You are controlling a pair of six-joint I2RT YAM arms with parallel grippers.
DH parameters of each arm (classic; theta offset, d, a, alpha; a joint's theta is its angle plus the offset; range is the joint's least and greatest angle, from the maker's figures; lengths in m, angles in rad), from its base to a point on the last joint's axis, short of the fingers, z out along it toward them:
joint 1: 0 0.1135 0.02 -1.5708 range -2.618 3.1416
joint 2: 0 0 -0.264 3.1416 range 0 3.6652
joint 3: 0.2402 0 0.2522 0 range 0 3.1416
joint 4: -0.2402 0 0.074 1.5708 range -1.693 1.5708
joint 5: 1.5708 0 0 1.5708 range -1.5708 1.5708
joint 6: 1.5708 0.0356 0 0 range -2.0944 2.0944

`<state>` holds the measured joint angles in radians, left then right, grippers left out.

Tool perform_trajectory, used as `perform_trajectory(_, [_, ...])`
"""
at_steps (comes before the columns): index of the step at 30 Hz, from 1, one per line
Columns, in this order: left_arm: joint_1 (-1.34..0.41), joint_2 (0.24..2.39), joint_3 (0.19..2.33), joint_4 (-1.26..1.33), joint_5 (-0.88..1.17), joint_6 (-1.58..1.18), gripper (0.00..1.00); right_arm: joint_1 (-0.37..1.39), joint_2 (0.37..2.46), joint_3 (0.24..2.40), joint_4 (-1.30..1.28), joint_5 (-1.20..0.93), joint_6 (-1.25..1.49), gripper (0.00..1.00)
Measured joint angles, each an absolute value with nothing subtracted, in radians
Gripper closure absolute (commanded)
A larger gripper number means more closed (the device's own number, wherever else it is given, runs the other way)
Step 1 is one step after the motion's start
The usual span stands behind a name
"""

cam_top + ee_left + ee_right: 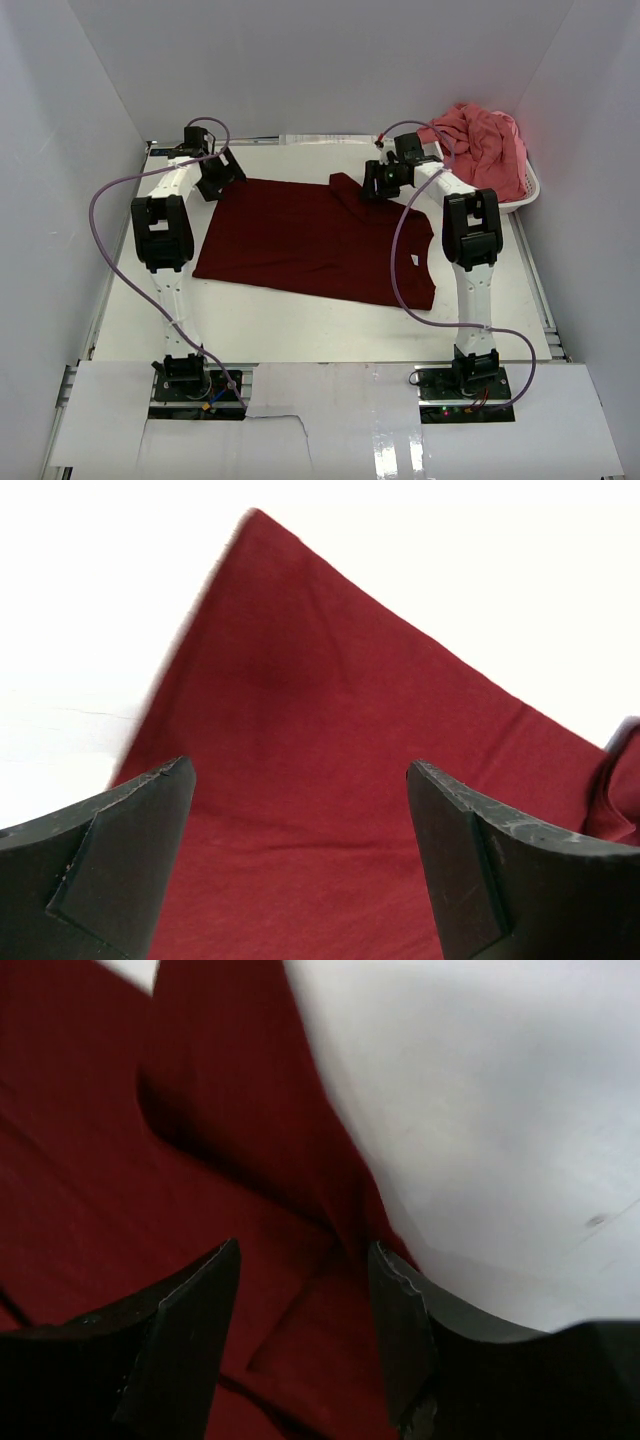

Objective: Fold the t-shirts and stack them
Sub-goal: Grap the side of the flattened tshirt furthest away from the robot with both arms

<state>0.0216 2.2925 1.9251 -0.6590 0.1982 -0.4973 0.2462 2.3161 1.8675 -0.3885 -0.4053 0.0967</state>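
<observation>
Maroon t-shirt [310,240] lies spread flat on tabletop [300,325]; coral pink t-shirt [485,145] is bunched in the white basket [527,192] off its far right corner. Left gripper [300,770] hangs wide open above the maroon shirt's far left corner, right gripper [302,1250] about half open over a raised fold at its far right sleeve, jaws not closed on it.

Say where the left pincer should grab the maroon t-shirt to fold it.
Probably the far-left corner of the maroon t-shirt, from above and the left side. It lies flat, so only its border offers a lip, and the open left pincer hangs by that corner.
</observation>
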Motion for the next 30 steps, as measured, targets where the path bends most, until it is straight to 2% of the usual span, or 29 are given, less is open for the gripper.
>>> perform_trajectory(6, [0.05,2.292,1.929,-0.659,0.2,-0.506,0.02,0.259,2.246,1.742,-0.39,-0.429,0.117,0.39])
perform_trajectory(20, [0.046,2.292,1.929,-0.659,0.201,-0.506,0.02,0.264,2.212,1.668,-0.357,-0.426,0.125,0.39])
perform_trajectory(30, [0.046,2.292,1.929,-0.659,0.201,-0.505,0.02,0.264,2.254,1.741,-0.355,-0.427,0.131,0.5])
